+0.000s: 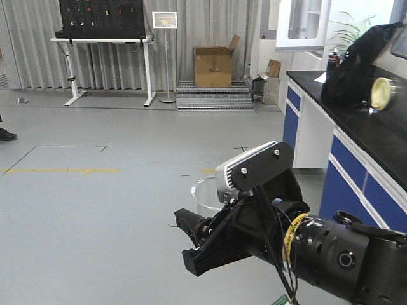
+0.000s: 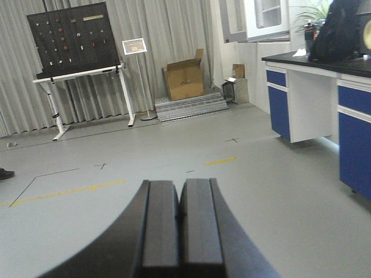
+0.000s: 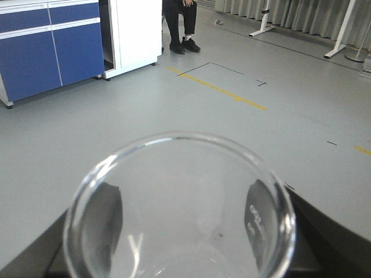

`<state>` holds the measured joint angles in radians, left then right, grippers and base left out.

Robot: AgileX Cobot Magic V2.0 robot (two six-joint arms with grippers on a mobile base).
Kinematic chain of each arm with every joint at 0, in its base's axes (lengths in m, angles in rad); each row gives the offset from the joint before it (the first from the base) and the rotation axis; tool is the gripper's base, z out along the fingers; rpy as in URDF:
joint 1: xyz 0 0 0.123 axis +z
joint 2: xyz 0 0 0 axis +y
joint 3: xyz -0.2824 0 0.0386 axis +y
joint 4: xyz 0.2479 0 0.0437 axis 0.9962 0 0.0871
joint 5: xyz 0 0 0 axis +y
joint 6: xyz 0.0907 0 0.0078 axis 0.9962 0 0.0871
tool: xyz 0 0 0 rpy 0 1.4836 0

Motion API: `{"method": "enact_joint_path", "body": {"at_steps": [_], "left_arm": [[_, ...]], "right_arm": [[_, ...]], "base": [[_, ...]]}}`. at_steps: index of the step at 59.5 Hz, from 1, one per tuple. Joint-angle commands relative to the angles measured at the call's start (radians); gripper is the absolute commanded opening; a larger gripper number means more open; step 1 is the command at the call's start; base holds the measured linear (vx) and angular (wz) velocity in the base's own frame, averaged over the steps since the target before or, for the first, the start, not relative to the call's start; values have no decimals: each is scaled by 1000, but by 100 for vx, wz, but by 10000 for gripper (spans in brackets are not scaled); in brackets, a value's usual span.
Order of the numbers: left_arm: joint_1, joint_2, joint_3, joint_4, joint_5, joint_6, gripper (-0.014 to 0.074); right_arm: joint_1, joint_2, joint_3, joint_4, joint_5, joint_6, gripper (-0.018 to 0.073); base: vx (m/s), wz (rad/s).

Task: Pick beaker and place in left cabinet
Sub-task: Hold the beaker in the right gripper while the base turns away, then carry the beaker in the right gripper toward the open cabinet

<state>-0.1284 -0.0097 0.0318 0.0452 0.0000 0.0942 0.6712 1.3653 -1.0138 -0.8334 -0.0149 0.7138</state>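
The right gripper (image 3: 179, 223) is pinching the beaker (image 3: 178, 208). In the right wrist view its dark fingers (image 3: 101, 217) press the glass wall at 9 and 3 o'clock, with the open rim facing the camera. In the front view the beaker (image 1: 206, 194) sits at about 6 o'clock, carried in the air above the bare grey floor (image 1: 95, 222) and resting on nothing. The left gripper (image 2: 179, 223) has its two pads pressed flat together and is holding nothing.

The left cabinet seems to be the blue-and-white one at the upper left of the right wrist view. Only the blue-fronted counter (image 1: 356, 127) at 3 o'clock and a white wall cabinet at 1 o'clock show in the front view, so the carry probably has a fair way to go.

The main risk is a slip. Smooth glass is held by two small contacts, and a sharp swing of the arm or a jolt from the base could tilt it or let it slide out, and it would likely shatter on the hard floor. A person (image 3: 178, 23) sits at 12 o'clock in the right wrist view, so a wide turn that way risks contact. At the cabinet, a misjudged approach could knock the rim against a shelf edge.
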Motion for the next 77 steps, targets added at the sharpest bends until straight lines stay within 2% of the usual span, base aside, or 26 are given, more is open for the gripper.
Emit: {"method": "enact_joint_path", "body": {"at_steps": [1,77], "left_arm": [[-1,-19,16,-3,-75,-3,1],[-1,-19,16,-3,-75,-3,1]], "right_arm": [[-3,-35,-30,-10,-60,-5,-1],[-3,-35,-30,-10,-59,-5,-1]], "base": [[60,10],[65,3]]}}
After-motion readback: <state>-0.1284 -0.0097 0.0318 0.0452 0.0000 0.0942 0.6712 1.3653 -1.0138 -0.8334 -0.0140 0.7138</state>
